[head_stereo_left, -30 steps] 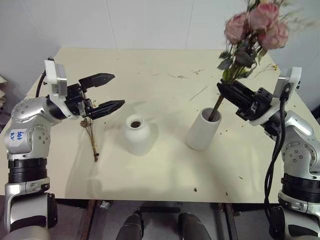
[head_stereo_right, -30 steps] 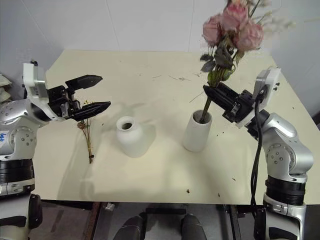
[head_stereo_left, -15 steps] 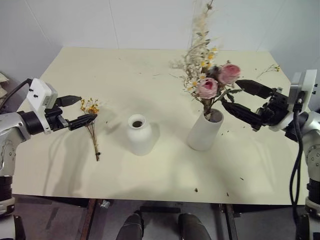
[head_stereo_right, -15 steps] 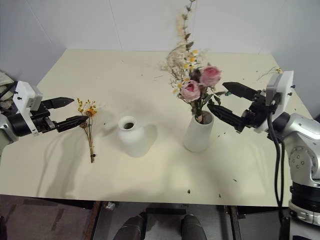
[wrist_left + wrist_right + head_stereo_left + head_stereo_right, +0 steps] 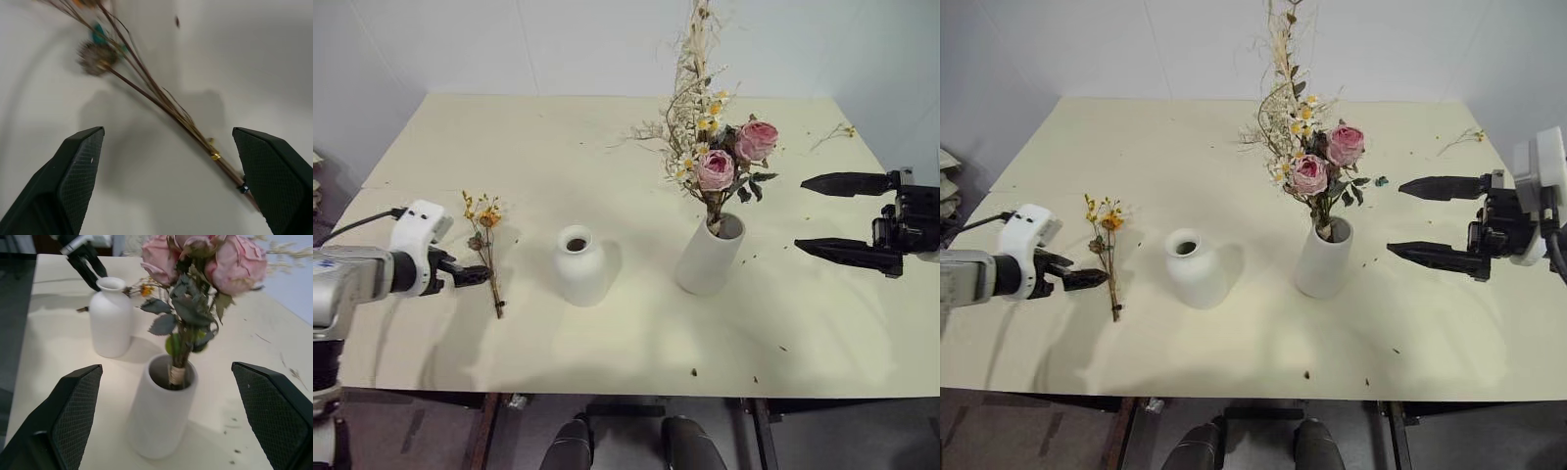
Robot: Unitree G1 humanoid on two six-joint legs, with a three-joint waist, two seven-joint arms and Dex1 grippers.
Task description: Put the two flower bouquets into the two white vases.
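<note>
**Head views: roses in the cylinder, thin bunch flat on the table**

Left eye view shows the large bouquet [image 5: 713, 147] of pink roses, leaves and pale grasses standing upright in the tall cylinder vase [image 5: 710, 255], its stems inside the mouth. At the vase's 3 o'clock, well apart from it, the right gripper [image 5: 847, 213] hangs above the table [image 5: 607, 343] with its two fingers spread wide and holding nothing. The short round-shouldered vase [image 5: 580, 264] stands just beside the cylinder, at its 9 o'clock. At the short vase's 9 o'clock the small bunch of yellow-orange flowers [image 5: 485, 245] lies flat on the table, stems toward 6 o'clock. The left gripper [image 5: 168, 147] is low beside these stems; in its wrist view its fingers stand wide apart on either side of them, gripping nothing.
</note>
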